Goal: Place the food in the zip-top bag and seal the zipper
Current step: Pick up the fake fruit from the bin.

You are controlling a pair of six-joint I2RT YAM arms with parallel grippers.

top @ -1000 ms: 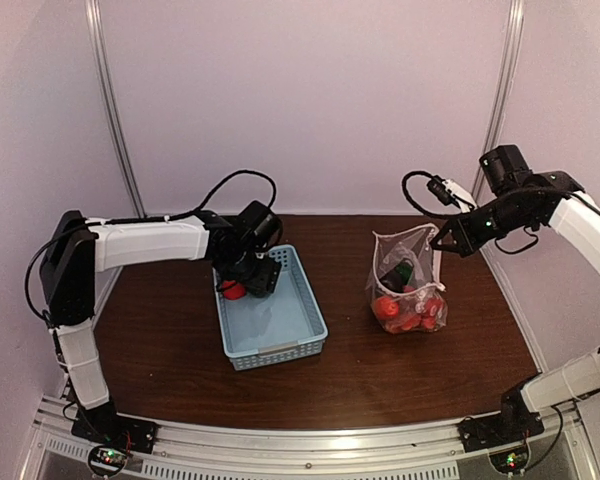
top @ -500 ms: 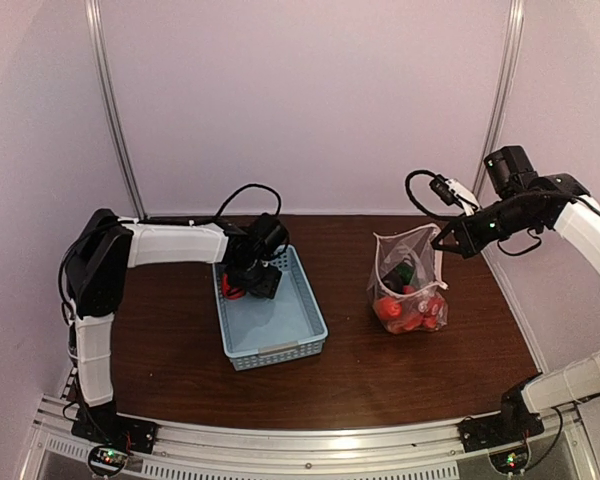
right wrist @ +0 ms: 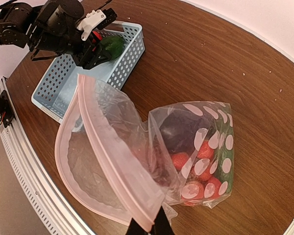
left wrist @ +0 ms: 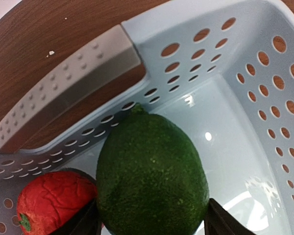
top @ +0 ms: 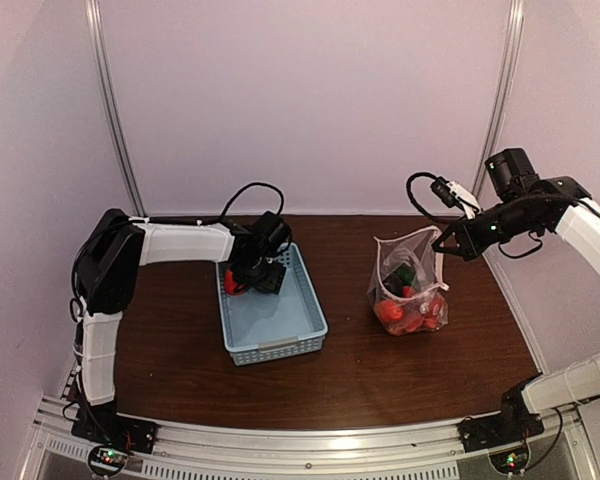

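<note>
The zip-top bag (right wrist: 210,142), clear with white dots, stands on the table's right side, mouth gaping, with red fruits (right wrist: 179,160) bunched at its bottom. The right gripper (right wrist: 148,227) pinches the zipper (right wrist: 115,159) edge and holds it high. The left gripper (left wrist: 151,221), arm reaching across, clamps a green fruit (left wrist: 152,171) in the blue basket's (left wrist: 264,98) far corner, beside a red toy fruit (left wrist: 51,200). The table (top: 180,340) is dark wood and the walls (top: 310,100) pale.

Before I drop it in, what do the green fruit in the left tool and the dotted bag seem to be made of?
Round green toy fruit: probably hard moulded plastic, matte, finely pebbled skin. Clear polka-dotted zip-top bag: thin soft plastic film, glossy; it creases and red toy food inside shows through.
</note>
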